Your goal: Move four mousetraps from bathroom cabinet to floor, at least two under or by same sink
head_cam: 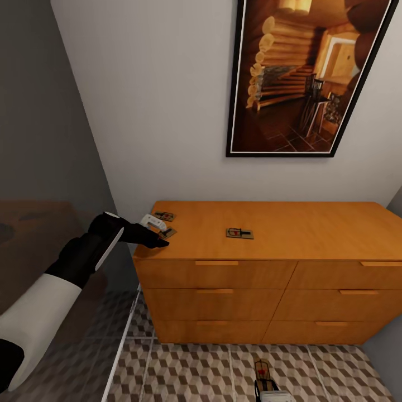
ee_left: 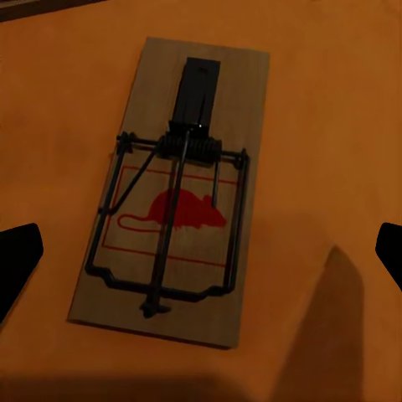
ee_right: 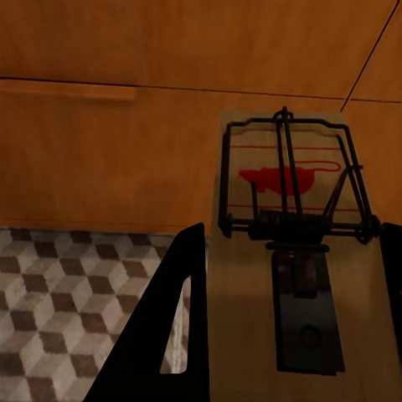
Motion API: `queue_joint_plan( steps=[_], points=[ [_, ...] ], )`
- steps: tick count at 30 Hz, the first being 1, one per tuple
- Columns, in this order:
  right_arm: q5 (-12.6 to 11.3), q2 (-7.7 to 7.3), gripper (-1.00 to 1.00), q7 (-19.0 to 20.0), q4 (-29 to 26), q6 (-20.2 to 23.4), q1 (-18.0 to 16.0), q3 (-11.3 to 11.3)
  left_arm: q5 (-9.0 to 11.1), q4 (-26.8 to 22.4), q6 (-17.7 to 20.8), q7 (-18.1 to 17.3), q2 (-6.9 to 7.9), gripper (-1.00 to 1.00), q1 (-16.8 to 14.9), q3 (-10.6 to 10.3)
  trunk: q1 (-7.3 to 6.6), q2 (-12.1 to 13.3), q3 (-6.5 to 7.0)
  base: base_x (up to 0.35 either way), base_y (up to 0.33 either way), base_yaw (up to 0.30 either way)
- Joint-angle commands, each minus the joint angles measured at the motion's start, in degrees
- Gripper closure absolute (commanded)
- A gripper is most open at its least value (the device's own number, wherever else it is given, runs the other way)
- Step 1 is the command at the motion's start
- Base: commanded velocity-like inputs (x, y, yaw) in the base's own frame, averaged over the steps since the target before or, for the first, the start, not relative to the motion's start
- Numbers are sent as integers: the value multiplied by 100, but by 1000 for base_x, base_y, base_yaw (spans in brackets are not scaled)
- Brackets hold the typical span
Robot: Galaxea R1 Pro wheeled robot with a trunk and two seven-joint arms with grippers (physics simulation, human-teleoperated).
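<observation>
Three mousetraps lie on top of the orange-brown cabinet [head_cam: 290, 223]: one at the back left corner [head_cam: 164, 215], one just in front of it [head_cam: 168, 233], and one nearer the middle [head_cam: 239, 233]. My left gripper [head_cam: 158, 231] hovers open over the front-left trap [ee_left: 172, 197], a dark fingertip [ee_left: 18, 255] on either side and clear of it. Low in front of the cabinet, my right gripper [head_cam: 267, 386] is shut on another mousetrap [head_cam: 262, 369], held flat [ee_right: 289, 251] above the cube-patterned bathroom floor [head_cam: 190, 368]. The sink is out of view.
A framed picture [head_cam: 301, 78] hangs on the white wall above the cabinet. A translucent panel with a white edge [head_cam: 125, 340] stands left of the cabinet, with a grey wall beyond. Cabinet drawers [head_cam: 215, 290] are closed.
</observation>
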Motion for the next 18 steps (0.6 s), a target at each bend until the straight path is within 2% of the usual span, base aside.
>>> queue_joint_plan(
  steps=[1,18],
  points=[
    [-34,1,100,-19,5,-15,-5,49,0,-3,26,-10,5,-100,-7,-9,0,-3,-5,0,0,0],
    [-37,7,100,-19,5,-15,-8,49,-4,6,26,-10,5,-100,-7,-10,0,-3,-5,0,0,0]
  ],
)
